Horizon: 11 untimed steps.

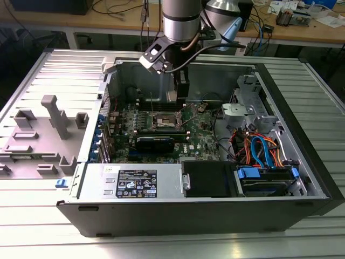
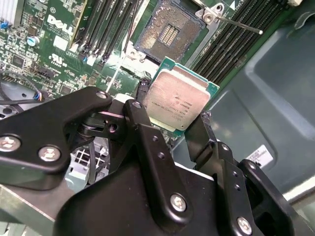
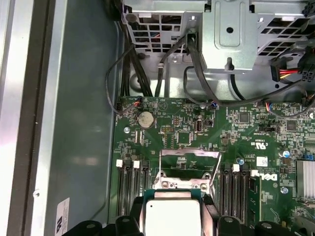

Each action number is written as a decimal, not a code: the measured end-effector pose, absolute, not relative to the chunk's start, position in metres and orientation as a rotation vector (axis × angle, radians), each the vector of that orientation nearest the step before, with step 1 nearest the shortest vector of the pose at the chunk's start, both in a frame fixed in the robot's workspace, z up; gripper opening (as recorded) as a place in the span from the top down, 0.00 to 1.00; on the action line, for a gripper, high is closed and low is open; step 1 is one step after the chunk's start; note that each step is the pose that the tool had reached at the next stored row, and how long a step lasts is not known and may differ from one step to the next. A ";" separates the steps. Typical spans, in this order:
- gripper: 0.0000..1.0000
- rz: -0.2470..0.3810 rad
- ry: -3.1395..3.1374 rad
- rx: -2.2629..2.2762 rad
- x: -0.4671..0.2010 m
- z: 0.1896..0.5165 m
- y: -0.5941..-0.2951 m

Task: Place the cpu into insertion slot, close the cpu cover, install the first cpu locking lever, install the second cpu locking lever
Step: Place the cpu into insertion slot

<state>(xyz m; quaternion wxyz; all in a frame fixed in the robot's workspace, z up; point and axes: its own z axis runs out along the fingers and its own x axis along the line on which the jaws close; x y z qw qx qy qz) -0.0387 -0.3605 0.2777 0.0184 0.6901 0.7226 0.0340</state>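
1. The gripper is clenched on the cpu. The chip is pinched by two opposite edges between the black fingers, with its silver-tan top facing the wrist cameras.
2. The cpu is held in the air above the motherboard and is touched by nothing but the fingers. It has not been seated in the slot.
3. The insertion slot lies bare with its grid of contacts exposed. It is set near the middle of the motherboard, between two banks of long black memory slots.
4. The cpu cover is seen tipped up from one edge of the slot, and the green board can be seen through its cut-out.
5. A thin locking lever is seen jutting from one corner of the slot, slanting out over the memory slots.
6. The motherboard is laid flat on the floor of an opened computer case. Coloured cables are bundled along the case's edge at the exterior view's right.
7. The case is carried by a ribbed metal table.
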 end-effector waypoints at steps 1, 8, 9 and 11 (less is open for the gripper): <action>0.46 0.105 2.244 2.143 -0.039 0.274 -0.361; 0.46 0.105 2.244 2.143 -0.039 0.266 -0.361; 0.46 0.106 2.244 2.143 -0.039 0.265 -0.361; 0.46 0.105 2.244 2.143 -0.039 0.265 -0.362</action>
